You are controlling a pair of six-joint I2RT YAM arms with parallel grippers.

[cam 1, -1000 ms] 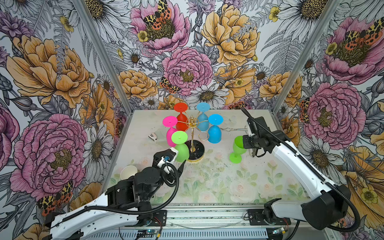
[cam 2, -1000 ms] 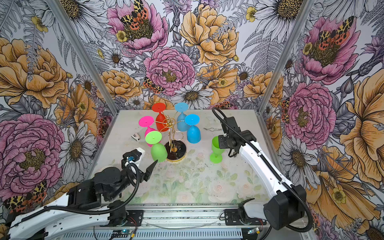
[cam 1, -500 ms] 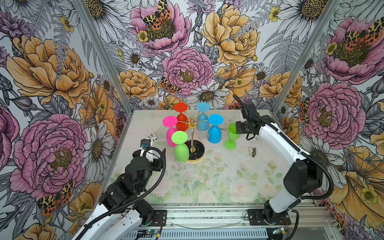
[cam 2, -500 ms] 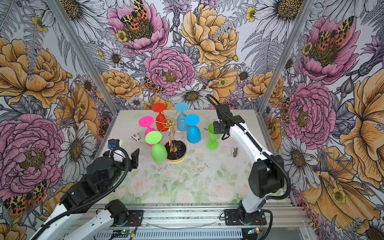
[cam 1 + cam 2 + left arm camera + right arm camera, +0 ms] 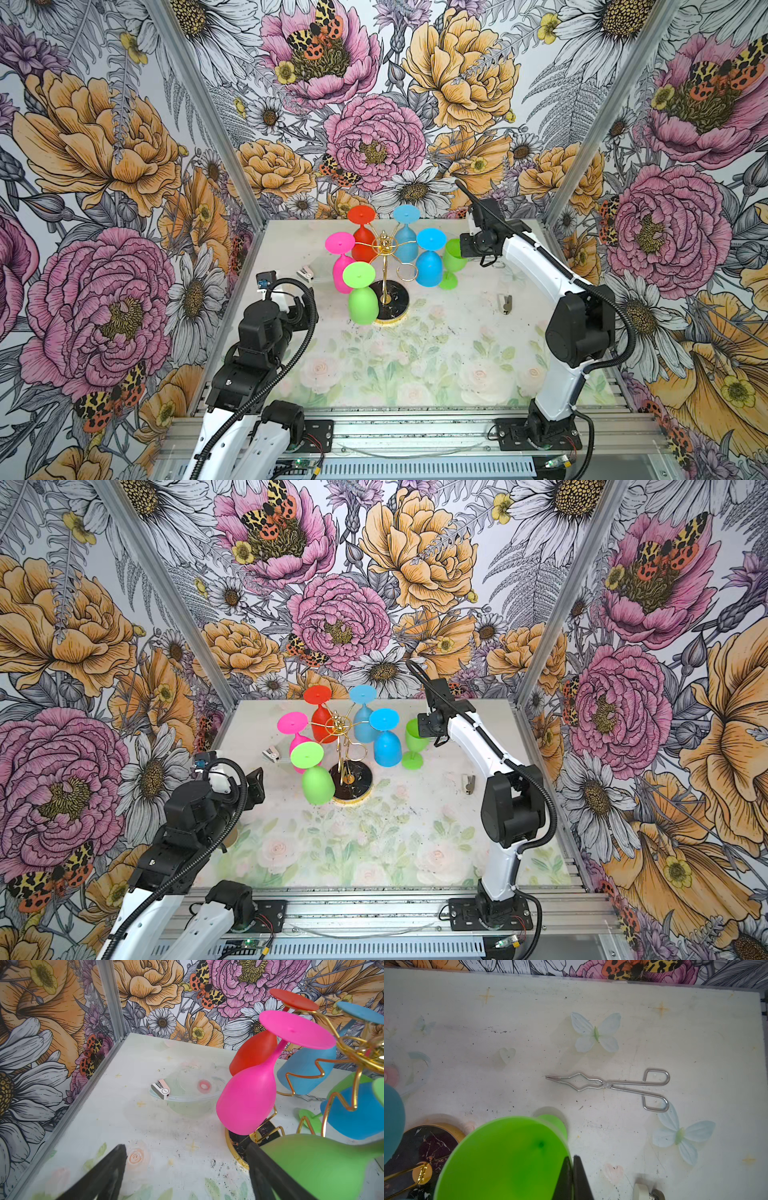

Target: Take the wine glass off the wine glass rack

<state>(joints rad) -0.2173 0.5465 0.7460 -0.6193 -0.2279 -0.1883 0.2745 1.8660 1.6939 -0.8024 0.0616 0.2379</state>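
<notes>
Our right gripper (image 5: 573, 1169) is pinched tight on the rim of the lime green wine glass (image 5: 454, 258). The glass stands upright just right of the wine glass rack (image 5: 394, 298), clear of its gold loops but close beside a hanging blue wine glass (image 5: 429, 268). We judge the step in hand to be setting it down. From these angles we cannot tell whether its foot already rests on the table (image 5: 508, 1022).

To do this well, we should keep the stem vertical and lower straight down. We let go only once the foot sits flat, then lift away upward and to the right, so nothing brushes the blue glass. The steel tongs (image 5: 606, 1084) lie farther right, apart from the foot.

Our left gripper (image 5: 186, 1147) is spread wide and empty at the near left of the rack, beside the hanging green glass (image 5: 311, 1165).
</notes>
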